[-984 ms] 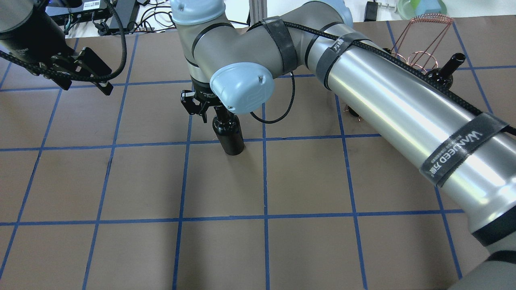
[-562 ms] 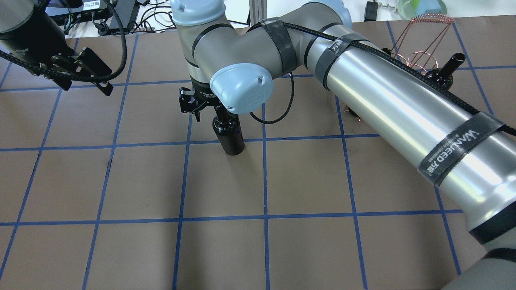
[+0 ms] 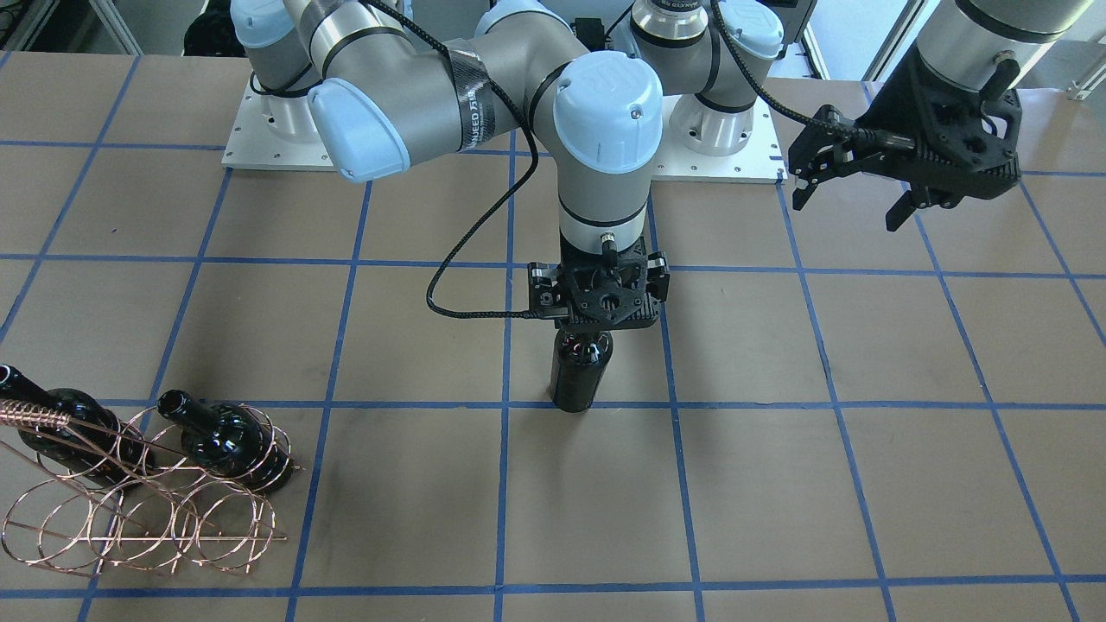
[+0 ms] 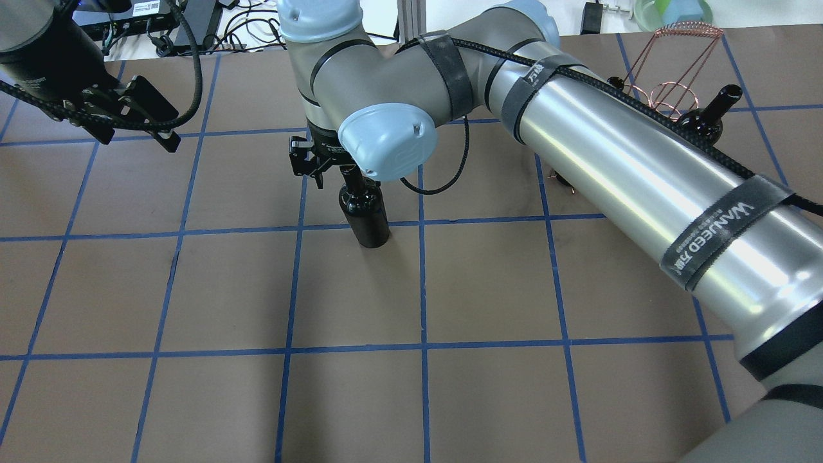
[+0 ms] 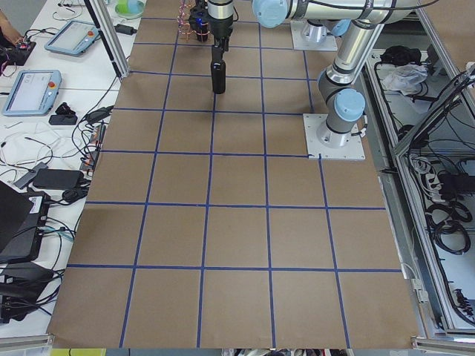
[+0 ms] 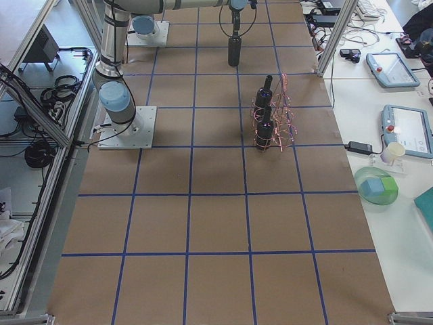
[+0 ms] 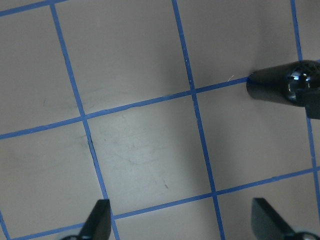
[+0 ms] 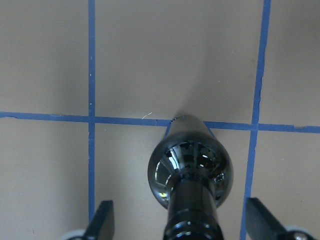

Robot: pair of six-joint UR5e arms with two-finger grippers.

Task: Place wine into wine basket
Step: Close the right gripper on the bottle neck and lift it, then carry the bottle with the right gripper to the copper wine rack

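Note:
A dark glossy wine bottle (image 3: 581, 376) stands upright on the brown table near its middle; it also shows in the overhead view (image 4: 368, 222). My right gripper (image 8: 181, 222) is open straight above it. Its fingers (image 8: 102, 222) straddle the neck without touching, and the bottle's shoulder (image 8: 190, 165) shows below. The copper wire wine basket (image 3: 138, 518) stands far off at the table's right end, also in the overhead view (image 4: 675, 64). My left gripper (image 7: 182, 222) is open and empty, held above the table to the left (image 4: 138, 132).
Two more dark bottles (image 3: 220, 436) (image 3: 52, 423) lie in the basket's loops. Blue tape lines grid the table (image 4: 360, 399). My right forearm (image 4: 643, 173) crosses over the table's right half. Cables and devices lie beyond the far edge (image 4: 161, 26).
My right gripper has shifted slightly above the bottle's neck and has opened wider. The bottle and my left arm have not moved.

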